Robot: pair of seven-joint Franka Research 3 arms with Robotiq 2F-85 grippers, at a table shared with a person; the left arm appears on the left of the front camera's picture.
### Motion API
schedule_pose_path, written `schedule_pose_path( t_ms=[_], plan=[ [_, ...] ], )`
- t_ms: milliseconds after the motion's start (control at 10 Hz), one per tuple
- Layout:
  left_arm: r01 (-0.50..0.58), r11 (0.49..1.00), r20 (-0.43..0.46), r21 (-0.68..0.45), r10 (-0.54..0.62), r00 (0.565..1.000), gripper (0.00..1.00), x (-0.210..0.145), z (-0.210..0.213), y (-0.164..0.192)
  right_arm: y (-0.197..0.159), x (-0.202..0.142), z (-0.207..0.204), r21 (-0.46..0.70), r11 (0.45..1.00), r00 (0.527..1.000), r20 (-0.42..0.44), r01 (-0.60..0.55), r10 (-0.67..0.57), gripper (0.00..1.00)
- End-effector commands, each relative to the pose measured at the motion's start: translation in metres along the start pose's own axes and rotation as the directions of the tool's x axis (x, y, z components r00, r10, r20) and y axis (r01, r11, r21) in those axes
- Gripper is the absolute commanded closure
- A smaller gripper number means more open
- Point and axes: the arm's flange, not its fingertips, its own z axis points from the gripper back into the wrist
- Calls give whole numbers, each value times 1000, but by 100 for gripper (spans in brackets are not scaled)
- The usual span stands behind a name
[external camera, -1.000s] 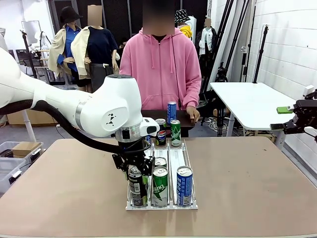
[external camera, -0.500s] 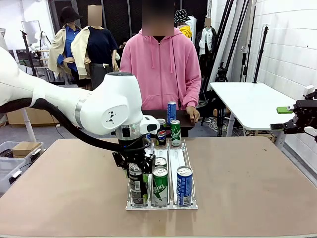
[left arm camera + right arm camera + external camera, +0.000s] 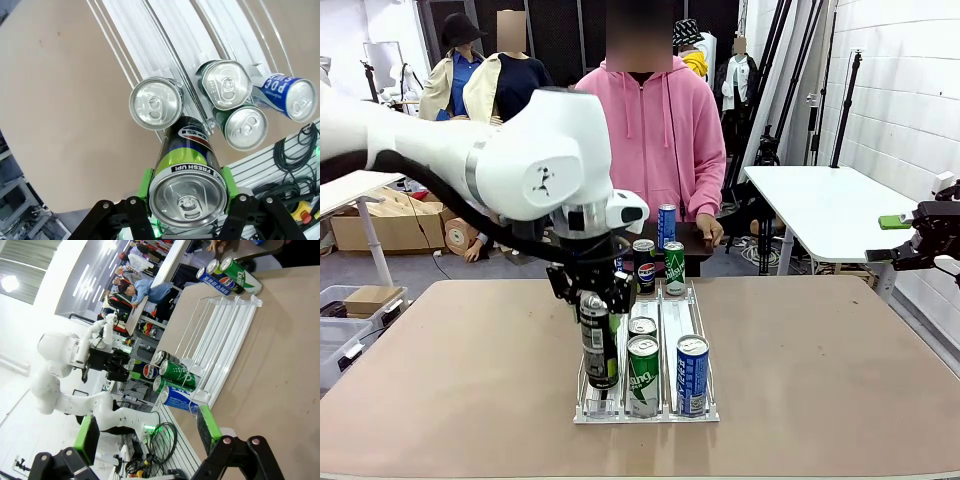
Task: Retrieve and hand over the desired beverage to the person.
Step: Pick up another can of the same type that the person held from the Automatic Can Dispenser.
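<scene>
Left end effector (image 3: 597, 335) clamped on dark Pepsi can (image 3: 597, 345), held upright just above front-left lane of white can rack (image 3: 672, 312) on desk (image 3: 820, 370). Wrist view: green pads (image 3: 146, 181) grip can's sides near top. Green can (image 3: 642, 375) & blue can (image 3: 692, 374) sit at rack front. Right end effector (image 3: 145, 432) jaws wide, nothing between, off desk's right edge. Person (image 3: 645, 130) in pink hoodie stands at far side.

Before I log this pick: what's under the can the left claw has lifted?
Under the black Pepsi can held by the left claw is the white rack; its left lane there shows bare rails. The rack floor directly under the can is hidden.
</scene>
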Motion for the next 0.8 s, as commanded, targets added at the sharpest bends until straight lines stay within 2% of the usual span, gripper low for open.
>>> schedule_pose_path(
  t_ms=[0,400,700],
  plan=[
    [1,999,56,38,-3,998,100,2,38,5,1,-1,-1,-2,1000,1000,9,9,-9,0],
    [-16,999,119,38,12,993,100,-12,107,30,1,-1,-1,-2,1000,1000,9,9,-9,0],
    [-72,996,63,56,69,996,100,-6,124,88,1,-1,-1,-2,1000,1000,9,9,-9,0]
  ],
)
